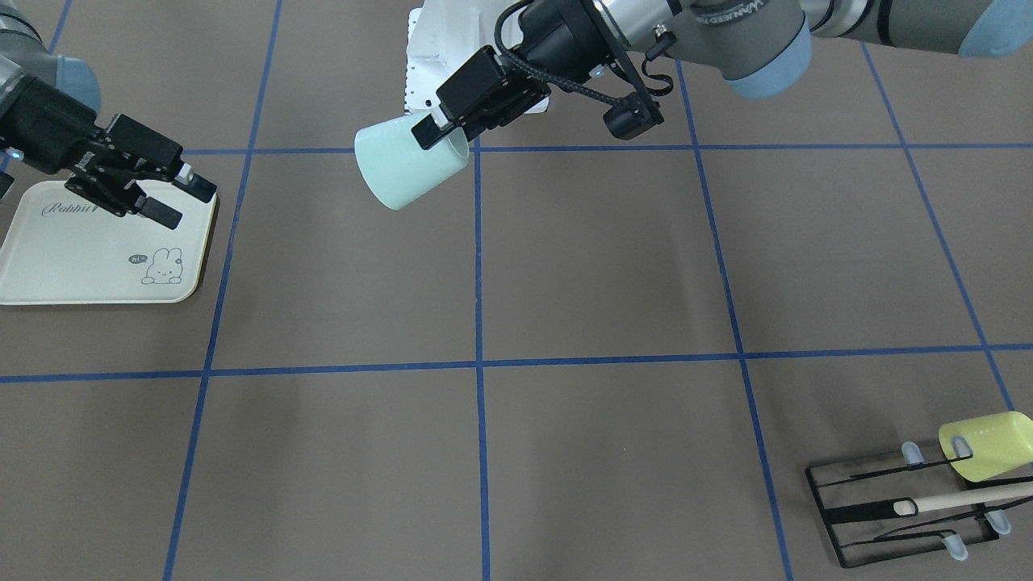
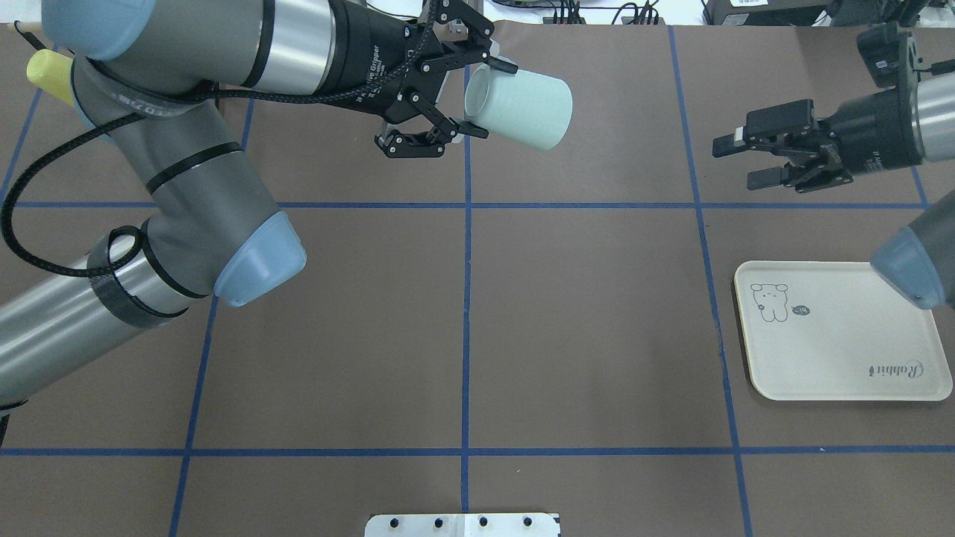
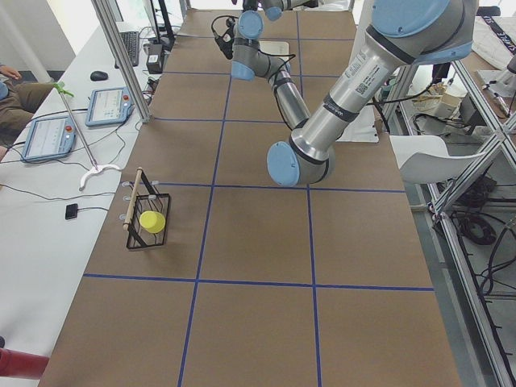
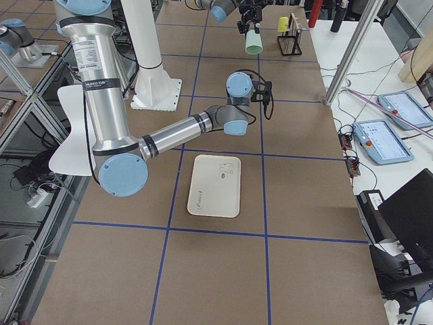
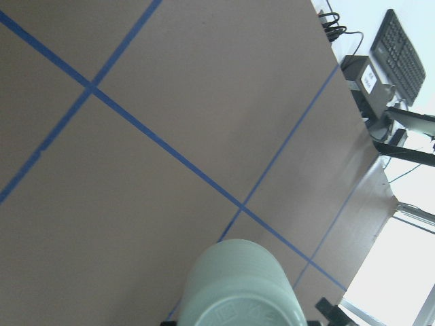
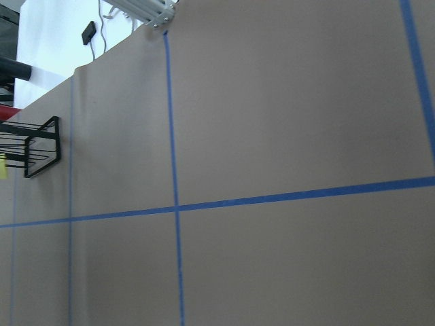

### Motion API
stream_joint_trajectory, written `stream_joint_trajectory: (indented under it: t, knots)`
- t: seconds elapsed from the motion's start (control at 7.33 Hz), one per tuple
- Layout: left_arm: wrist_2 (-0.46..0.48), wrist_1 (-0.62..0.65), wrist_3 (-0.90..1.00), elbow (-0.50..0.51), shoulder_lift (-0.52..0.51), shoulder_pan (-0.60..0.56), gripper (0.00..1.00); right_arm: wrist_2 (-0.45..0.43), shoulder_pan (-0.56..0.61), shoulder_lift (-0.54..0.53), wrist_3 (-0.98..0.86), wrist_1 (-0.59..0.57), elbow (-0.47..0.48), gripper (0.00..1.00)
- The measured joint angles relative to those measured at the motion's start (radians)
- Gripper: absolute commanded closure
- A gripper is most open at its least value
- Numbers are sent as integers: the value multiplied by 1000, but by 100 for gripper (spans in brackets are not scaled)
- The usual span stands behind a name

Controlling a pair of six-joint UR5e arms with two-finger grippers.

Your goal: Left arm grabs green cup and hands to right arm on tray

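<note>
Item: green cup [image 1: 407, 165], pale mint and plain. It is hanging off the table [image 1: 605, 266] at the upper middle of the front-facing view, lying tilted on its side with its base pointing toward the lower left.

Holder: the left gripper [image 1: 436, 129] is clamping the cup at its mouth end, and the arm is reaching in from the upper right of that view.

Right gripper [image 1: 184, 202]: it is hovering at the upper left with its fingers spread wide and gripping nothing, and is overlapping the upper right corner of the tray [image 1: 81, 266]. It is sitting well apart from the cup.

Tray: cream-white with "Rabbit" script and a bunny drawing. It is lying flat at the left edge with nothing resting on it.

Other stock: a yellow-green cup [image 1: 989, 444] is perching on a black wire rack [image 1: 880, 516] at the lower right, with a wooden stick [image 1: 968, 498] lying across the rack.
</note>
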Motion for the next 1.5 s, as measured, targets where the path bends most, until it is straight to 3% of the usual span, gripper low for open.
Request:
stream_joint_trajectory:
  t: [0.41,0.82,1.09,1.5]
  knots:
    - [21,-292,-221,0,75,0,100,-28,-61,89,275,234,1,1]
    - [12,-514,-457,-32,156,0,100,-209,-198,142,511,503,-2,1]
    - [8,-569,-534,-84,207,1,100,-297,-278,168,535,556,-2,1]
    - [9,-579,-583,-103,216,14,100,-361,-310,200,538,560,-9,4]
